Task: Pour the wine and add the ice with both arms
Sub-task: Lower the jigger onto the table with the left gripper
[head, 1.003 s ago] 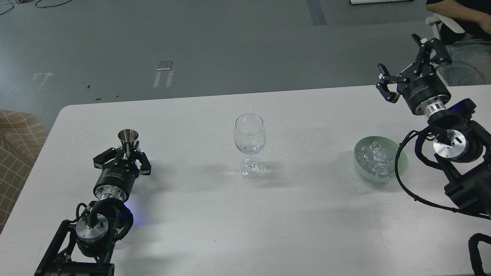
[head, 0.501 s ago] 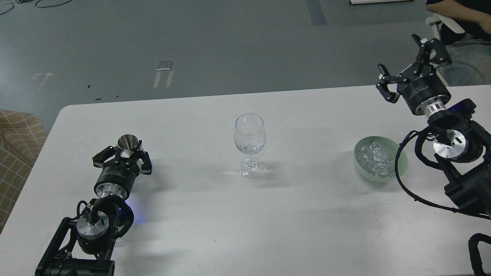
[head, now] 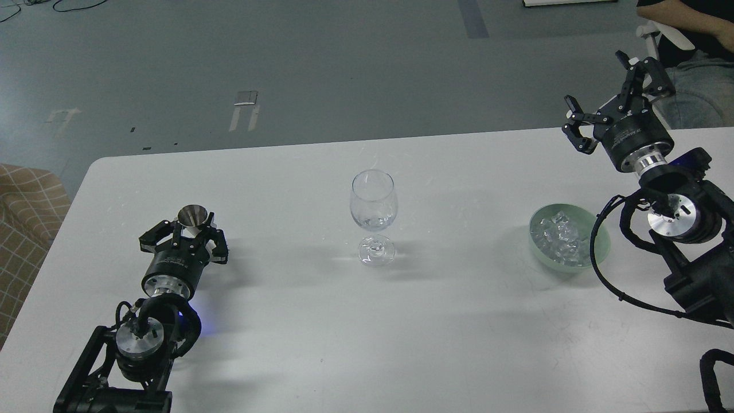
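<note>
White table (head: 298,321), grey floor (head: 344,69)

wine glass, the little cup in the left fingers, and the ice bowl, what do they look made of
Wine glass: clear glass, by the look; the table shows through and the foot glints.
Small cup: probably polished metal, silvery with a dark mirror-like inside.
Bowl: pale green and matte, so plastic or glazed ceramic; I cannot tell which.
Ice: clear, glassy chunks; real or acrylic is open.

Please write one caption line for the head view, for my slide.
Left gripper holds a metal cup, right gripper open above the table; wine glass centre.
</note>
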Controlling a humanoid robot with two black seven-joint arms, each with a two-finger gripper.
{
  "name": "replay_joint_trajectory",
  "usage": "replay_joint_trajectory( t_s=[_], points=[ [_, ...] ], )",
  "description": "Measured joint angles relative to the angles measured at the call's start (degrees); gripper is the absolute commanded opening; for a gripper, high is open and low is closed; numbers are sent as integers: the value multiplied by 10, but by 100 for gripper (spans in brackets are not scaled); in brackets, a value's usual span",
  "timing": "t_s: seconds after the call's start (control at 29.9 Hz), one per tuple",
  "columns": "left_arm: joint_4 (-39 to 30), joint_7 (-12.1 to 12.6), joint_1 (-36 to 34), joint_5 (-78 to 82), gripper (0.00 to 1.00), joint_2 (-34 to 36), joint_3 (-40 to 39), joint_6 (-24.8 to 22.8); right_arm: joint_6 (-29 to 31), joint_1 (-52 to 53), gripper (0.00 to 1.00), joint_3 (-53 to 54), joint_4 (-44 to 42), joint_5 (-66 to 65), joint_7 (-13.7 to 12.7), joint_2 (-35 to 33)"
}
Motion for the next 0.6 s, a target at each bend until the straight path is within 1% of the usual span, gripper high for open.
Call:
replay_joint_trajectory(
  t_s=[0.03,0.23,0.43,0.5,0.57,0.6],
  points=[
    [0,0,0,0,55,0,0,0,0,0,100,0,0,0,0,0],
    [0,2,0,2,58,0,2,0,0,0,100,0,0,0,0,0],
    [0,3,0,3,67,0,3,1,0,0,100,0,1,0,0,0],
    [0,4,0,3,76,0,3,2,0,0,100,0,1,0,0,-1],
    [0,4,0,3,82,0,4,2,0,0,100,0,1,0,0,-1],
    [0,5,0,3,87,0,4,2,0,0,100,0,1,0,0,0]
  ],
)
